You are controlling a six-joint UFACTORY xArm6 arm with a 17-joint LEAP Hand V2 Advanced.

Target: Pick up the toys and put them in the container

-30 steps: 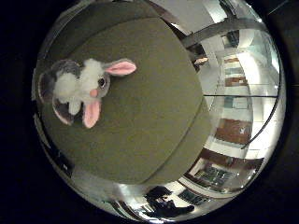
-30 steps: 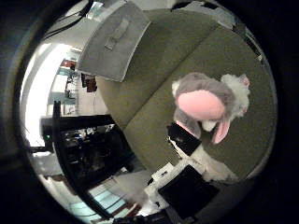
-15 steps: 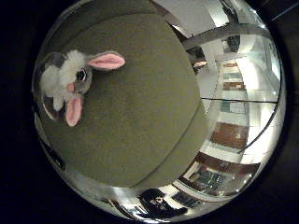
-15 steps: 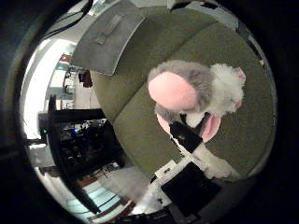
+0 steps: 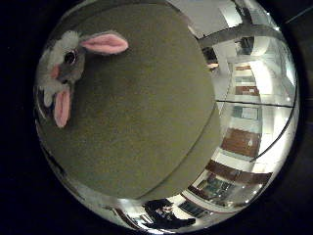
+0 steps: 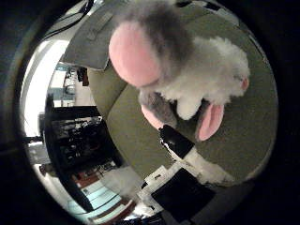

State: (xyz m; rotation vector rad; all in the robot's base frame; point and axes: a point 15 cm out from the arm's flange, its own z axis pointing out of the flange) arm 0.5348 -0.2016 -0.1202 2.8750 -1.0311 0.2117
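Plush rabbit (image 6: 201, 79) lies on olive cushion (image 5: 146, 122); hand (image 6: 180, 143) close above, grip seemingly unclear.

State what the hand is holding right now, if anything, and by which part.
Nothing is visibly held. The plush rabbit lies on the olive cushion, close under the palm. One finger of the hand reaches toward its underside, but no grip shows.

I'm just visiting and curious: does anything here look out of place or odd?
Nothing stands out. The grey and white plush rabbit with pink ears lies intact on the olive green cushion, close under the hand.
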